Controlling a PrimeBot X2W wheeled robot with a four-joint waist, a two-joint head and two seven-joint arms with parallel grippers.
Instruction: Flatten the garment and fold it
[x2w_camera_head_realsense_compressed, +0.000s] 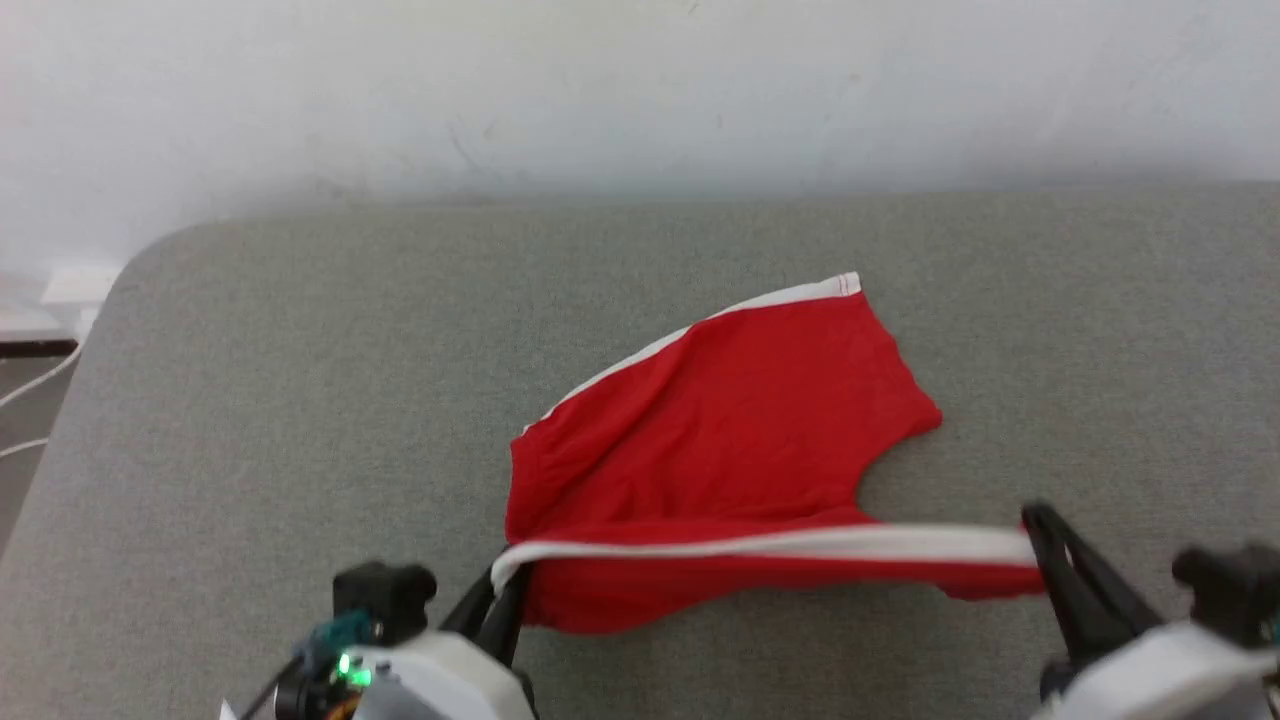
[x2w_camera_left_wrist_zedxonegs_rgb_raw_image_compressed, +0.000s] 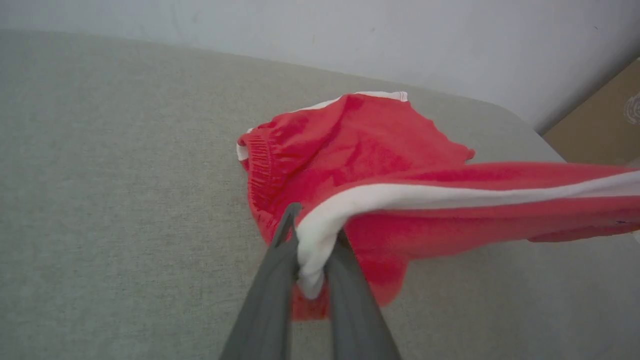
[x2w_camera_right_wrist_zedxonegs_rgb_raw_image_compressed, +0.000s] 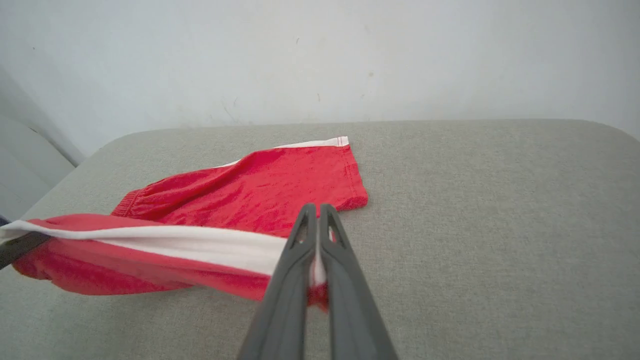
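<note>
Left gripper (x2w_camera_head_realsense_compressed: 500, 595) clenched on near-left end of white side stripe (x2w_camera_head_realsense_compressed: 780, 543). Red shorts (x2w_camera_head_realsense_compressed: 730, 420) mid-way across grey padded surface (x2w_camera_head_realsense_compressed: 250, 400), far leg lying flat, near edge lifted taut. Right gripper (x2w_camera_head_realsense_compressed: 1045, 545) pinched on stripe's right end. Likely flattening step; next, carry stretched edge away to far side.

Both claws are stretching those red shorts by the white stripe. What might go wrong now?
The left gripper pinches only a small bunch of the white stripe, so it might slip free. The right gripper holds just the stripe's other end: same risk. The rest of the shorts lies rumpled on the grey surface, so folding now might trap creases.
</note>
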